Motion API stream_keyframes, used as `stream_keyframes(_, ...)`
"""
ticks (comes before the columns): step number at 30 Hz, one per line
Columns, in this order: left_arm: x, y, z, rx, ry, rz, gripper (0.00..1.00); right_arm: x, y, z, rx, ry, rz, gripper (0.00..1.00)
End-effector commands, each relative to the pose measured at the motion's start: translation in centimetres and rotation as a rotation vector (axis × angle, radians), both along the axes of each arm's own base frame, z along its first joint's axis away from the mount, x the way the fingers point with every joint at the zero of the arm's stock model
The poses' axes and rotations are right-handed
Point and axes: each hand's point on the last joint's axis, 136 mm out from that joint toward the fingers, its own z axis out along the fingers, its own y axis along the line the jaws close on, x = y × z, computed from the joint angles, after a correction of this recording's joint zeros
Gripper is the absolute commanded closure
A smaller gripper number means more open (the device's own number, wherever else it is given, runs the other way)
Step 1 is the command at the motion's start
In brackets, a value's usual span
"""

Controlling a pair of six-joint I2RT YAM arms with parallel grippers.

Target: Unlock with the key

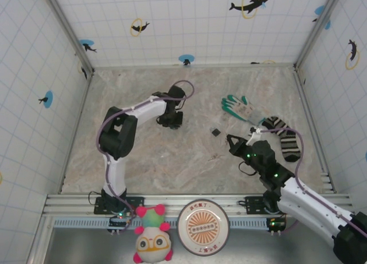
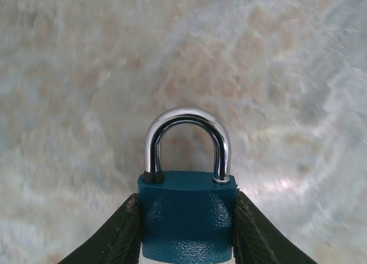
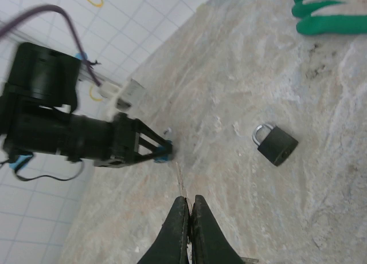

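Note:
A small blue padlock with a silver shackle stands upright between the pads of my left gripper, which is shut on its body. From above, that gripper hangs low over the middle of the marble table. In the right wrist view the blue padlock shows at the left gripper's tips. My right gripper is shut, its fingers pressed together, and it points at the blue padlock from the right. The key shows as a thin blade sticking out from my right gripper's fingertips. A thin silver sliver shows at the frame's lower edge; what it is I cannot tell.
A dark padlock lies flat on the table between the two grippers. A green and white glove and a striped sock lie at the right. A plush toy and a round disc sit in front of the rail.

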Motion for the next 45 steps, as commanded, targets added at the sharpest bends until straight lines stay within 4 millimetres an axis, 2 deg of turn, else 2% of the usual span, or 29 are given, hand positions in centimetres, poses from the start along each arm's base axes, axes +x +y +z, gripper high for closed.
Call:
stream_keyframes(1, 0.6, -1.7, 4.2, -0.181, -0.081, 0.089, 0.75, 0.4, 1.1, 1.5, 0.013, -0.055, 0.017, 1.0)
stream_keyframes(9, -0.6, -1.5, 9.1, -0.358, -0.165, 0.243, 0.75, 0.5, 3.9, 2.8, -0.014, -0.114, 0.058, 1.0)
stream_keyframes(14, -1.9, -1.1, 10.6, -0.433, -0.181, 0.324, 0.75, 0.7, 5.4, 3.6, -0.007, -0.147, 0.084, 1.0)
stream_keyframes(21, -3.2, -2.1, 12.9, -0.544, -0.178, 0.428, 0.75, 0.6, 7.3, 4.9, -0.016, -0.251, 0.087, 1.0)
stream_keyframes(30, -4.9, -3.6, 14.0, -0.594, -0.156, 0.508, 0.76, 0.4, 9.0, 6.2, -0.06, -0.352, 0.075, 1.0)
stream_keyframes(35, -5.5, -4.3, 14.7, -0.617, -0.163, 0.533, 0.76, 0.3, 9.7, 5.9, -0.03, -0.356, 0.053, 1.0)
stream_keyframes(45, -6.2, -5.2, 14.0, -0.609, -0.141, 0.536, 0.76, 0.5, 11.0, 5.0, 0.042, -0.347, -0.033, 1.0)
